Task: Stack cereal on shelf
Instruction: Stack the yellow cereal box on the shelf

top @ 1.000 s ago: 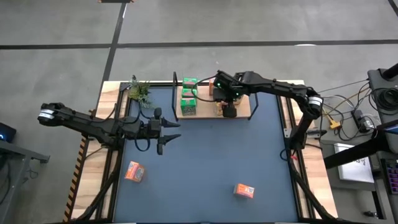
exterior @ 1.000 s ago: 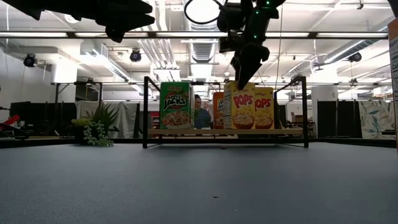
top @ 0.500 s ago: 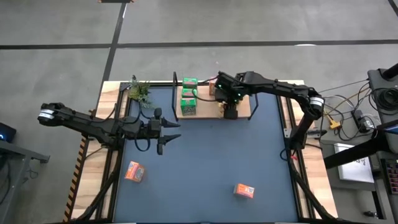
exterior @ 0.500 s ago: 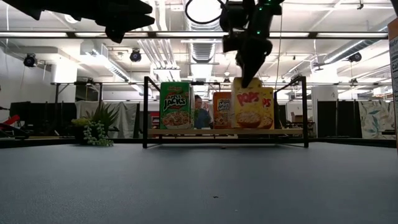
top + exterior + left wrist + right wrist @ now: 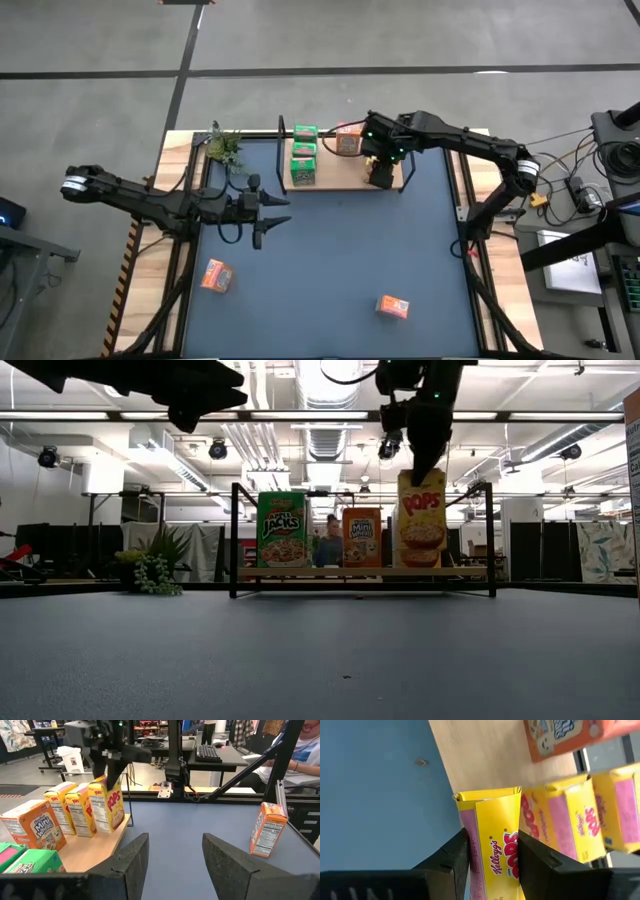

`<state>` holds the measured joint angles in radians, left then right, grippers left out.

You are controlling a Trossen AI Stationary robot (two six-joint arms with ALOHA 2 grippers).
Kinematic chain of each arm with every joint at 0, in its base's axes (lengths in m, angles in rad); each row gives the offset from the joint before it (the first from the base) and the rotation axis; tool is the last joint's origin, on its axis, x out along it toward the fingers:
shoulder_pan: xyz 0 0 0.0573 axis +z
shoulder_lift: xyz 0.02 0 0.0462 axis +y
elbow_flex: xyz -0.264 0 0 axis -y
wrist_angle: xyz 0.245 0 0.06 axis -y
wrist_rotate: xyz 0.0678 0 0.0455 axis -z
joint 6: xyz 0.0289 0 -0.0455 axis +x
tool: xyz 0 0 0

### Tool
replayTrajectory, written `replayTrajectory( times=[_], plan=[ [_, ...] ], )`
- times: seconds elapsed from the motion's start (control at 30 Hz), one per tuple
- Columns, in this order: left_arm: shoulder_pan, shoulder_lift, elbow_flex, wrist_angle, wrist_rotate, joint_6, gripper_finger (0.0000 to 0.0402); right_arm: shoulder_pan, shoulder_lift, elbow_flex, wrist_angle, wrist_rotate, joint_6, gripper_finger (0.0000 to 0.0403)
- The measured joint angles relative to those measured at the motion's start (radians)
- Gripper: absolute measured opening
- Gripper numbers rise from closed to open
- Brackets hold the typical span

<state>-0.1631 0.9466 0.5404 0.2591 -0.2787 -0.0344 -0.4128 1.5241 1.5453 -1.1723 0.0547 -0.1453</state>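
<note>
Cereal: yellow box is clamped in my right claw, tilted over the right end of the shelf; can't tell if it touches the board. Two more yellow boxes stand behind it. Orange box sits mid-shelf, green boxes at the left end. Two orange boxes lie loose on the blue surface, well apart. Left claw hangs over the surface's left side, fingers parted, holding nothing.
</note>
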Motion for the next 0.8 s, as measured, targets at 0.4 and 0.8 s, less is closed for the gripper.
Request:
replayTrajectory(
  times=[0.4,0.8],
  plan=[
    [0.0,0.0,0.0,-0.006,0.0,-0.002,0.0168,-0.001,-0.05,-0.141,0.134,0.028,-0.028,0.0123],
    [0.0,0.0,0.0,-0.006,0.0,-0.002,0.0168,-0.001,-0.05,-0.167,0.142,0.044,-0.039,0.0135]
  ],
)
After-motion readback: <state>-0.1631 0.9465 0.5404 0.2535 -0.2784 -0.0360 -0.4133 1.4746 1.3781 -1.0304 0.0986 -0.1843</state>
